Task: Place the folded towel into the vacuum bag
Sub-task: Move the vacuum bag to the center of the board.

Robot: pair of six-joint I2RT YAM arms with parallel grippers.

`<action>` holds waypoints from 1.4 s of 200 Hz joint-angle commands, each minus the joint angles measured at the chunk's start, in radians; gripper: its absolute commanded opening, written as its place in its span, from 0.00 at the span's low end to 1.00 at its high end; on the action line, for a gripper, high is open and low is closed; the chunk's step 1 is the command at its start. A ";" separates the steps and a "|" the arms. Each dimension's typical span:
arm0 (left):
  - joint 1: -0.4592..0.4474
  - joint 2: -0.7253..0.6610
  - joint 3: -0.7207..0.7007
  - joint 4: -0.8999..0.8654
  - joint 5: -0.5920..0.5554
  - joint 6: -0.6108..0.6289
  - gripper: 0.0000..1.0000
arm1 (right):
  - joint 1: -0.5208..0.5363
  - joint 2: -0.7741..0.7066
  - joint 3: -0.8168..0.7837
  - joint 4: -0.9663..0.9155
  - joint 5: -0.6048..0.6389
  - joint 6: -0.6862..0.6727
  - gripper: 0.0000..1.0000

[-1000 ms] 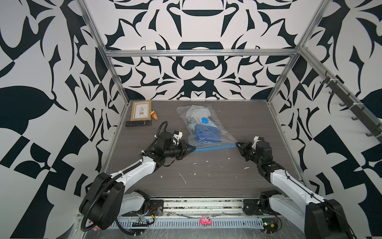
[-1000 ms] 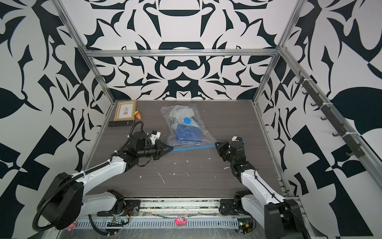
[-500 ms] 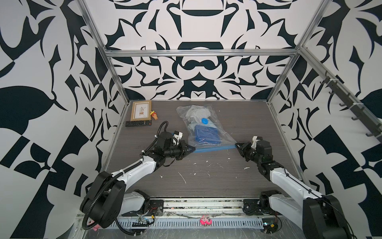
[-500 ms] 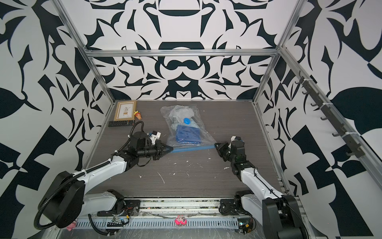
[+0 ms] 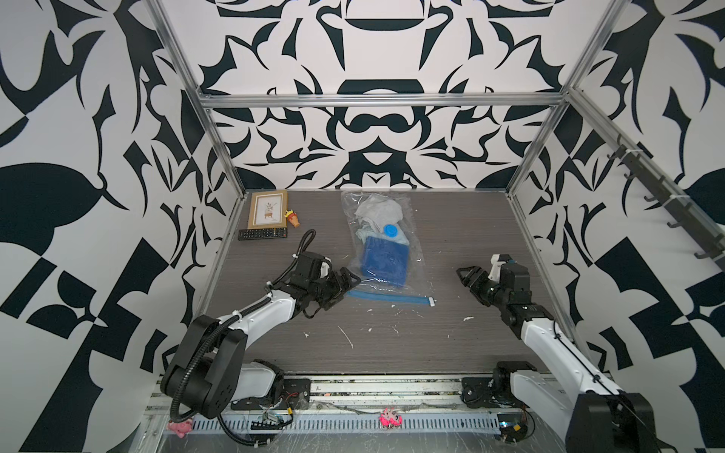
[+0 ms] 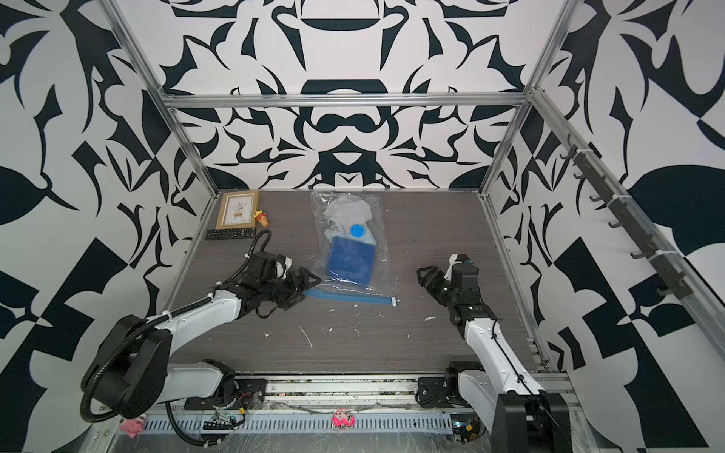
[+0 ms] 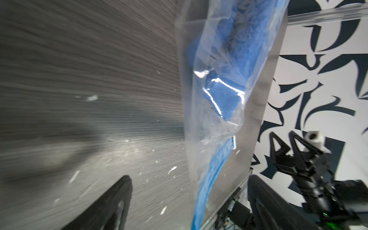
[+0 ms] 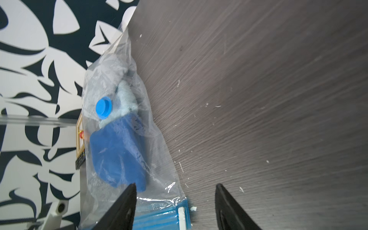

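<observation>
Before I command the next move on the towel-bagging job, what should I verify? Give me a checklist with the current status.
1. Folded blue towel inside the large clear crinkly plastic vacuum bag, behind its blue zip-seal strip: ok.
2. Left claw open and holding nothing: ok.
3. Left claw clear of the bag: not ok. The strip's near end seems to lie between its open jaws.
4. Right claw open and apart from the bag: ok.
5. Bag lying on the dark wood-grain table: ok.
6. Zip-seal strip pressed shut along its length: cannot tell.
</observation>
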 commanded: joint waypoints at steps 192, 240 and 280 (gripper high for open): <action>0.091 0.611 0.445 0.394 0.038 0.101 0.72 | 0.029 0.679 0.299 0.290 -0.288 -0.069 0.57; 0.003 0.756 0.598 0.389 0.037 0.090 0.51 | 0.028 0.641 0.269 0.277 -0.248 -0.064 0.54; -0.055 0.829 0.702 0.381 0.055 0.076 0.40 | 0.029 0.598 0.252 0.243 -0.199 -0.074 0.53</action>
